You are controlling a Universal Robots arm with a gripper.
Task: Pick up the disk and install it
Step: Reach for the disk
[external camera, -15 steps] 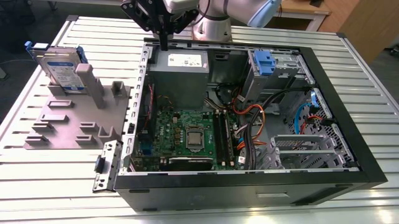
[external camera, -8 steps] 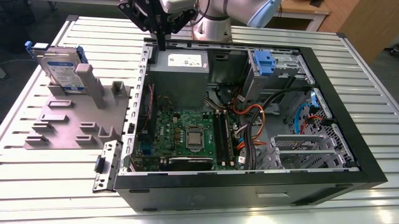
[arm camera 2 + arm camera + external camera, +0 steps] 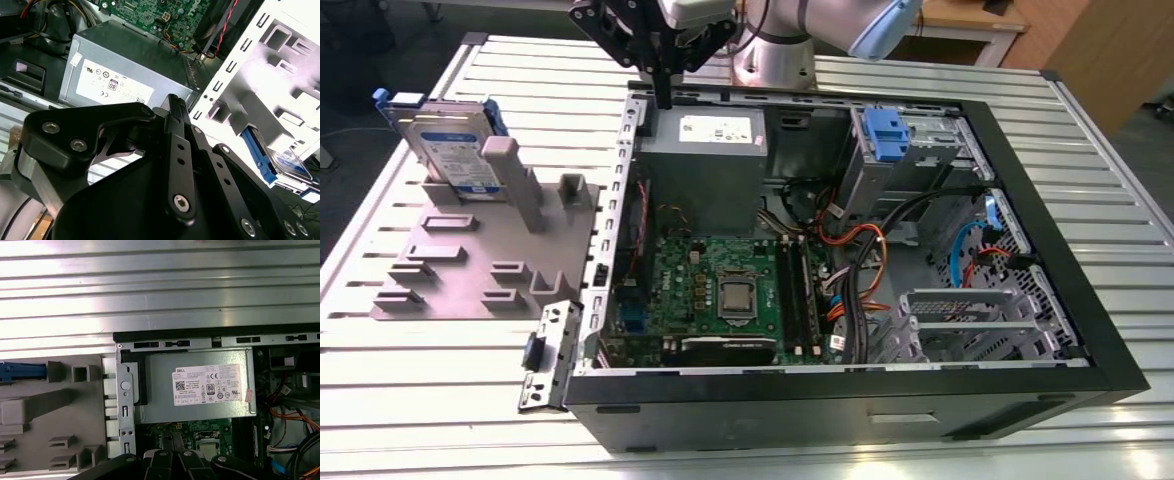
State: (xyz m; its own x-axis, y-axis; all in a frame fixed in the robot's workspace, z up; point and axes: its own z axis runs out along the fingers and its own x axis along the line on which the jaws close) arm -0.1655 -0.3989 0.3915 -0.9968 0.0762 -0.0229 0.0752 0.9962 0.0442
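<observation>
My claw hung closed and empty over the case's far edge. The disk stood upright in its rack at the exterior view's left; I reckoned it wanted an approach square over its top edge.

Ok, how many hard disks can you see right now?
1. The disk stands on edge in the grey holder on the exterior view's left, outside the open computer case. More could be hidden in the case's drive bays.
</observation>
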